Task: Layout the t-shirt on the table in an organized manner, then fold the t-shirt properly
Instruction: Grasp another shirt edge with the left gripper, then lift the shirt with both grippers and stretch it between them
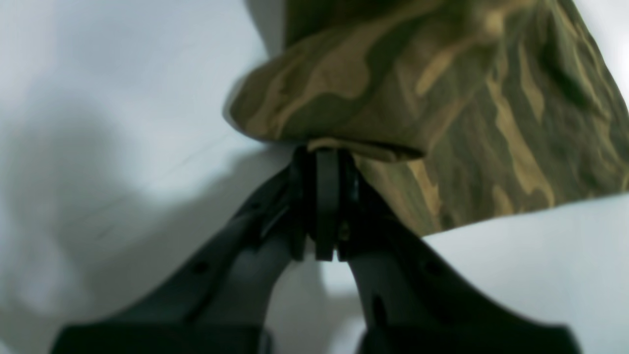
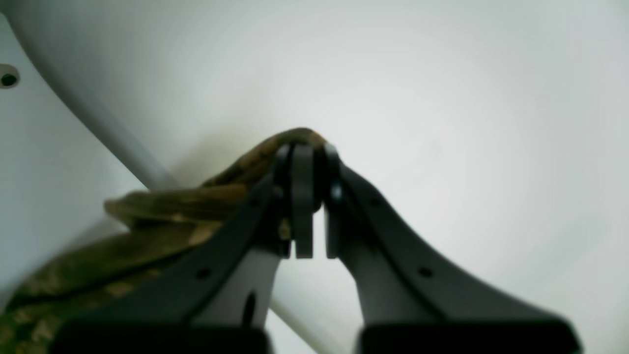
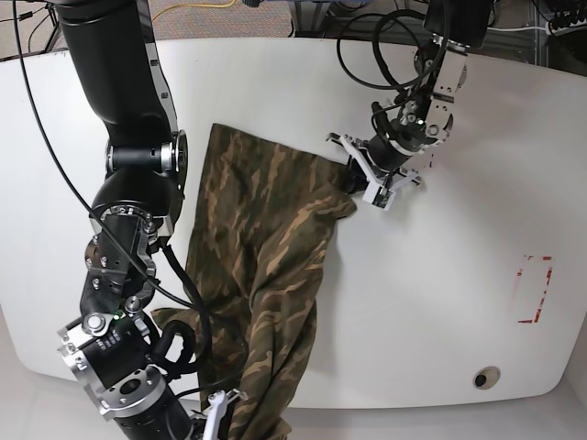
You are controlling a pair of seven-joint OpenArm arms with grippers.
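T-shirt (image 3: 261, 275) in camouflage print lies crumpled in a long diagonal band across the white table (image 3: 440, 302), running from the middle of the tabletop down to its near edge and partly spilling over it, well apart from the red-outlined rectangle mark (image 3: 535, 290) at the table's right side. Two arms work the cloth at once. Left gripper (image 3: 353, 174), at the band's upper end nearest the table's centre, has its jaws pressed together on a fold of fabric, the left wrist view showing cloth bunched right at the tips. Right gripper (image 2: 302, 147), raised high by the table's near edge beside the overhanging cloth, is likewise clamped, a ridge of camouflage fabric pinched between its tips. The shirt is still twisted and doubled over, so the work appears to sit in the laying-out step, with no fold yet made. The next move likely calls for both arms to draw their held ends away from each other and bring the overhanging part back onto the table, flattening the cloth.
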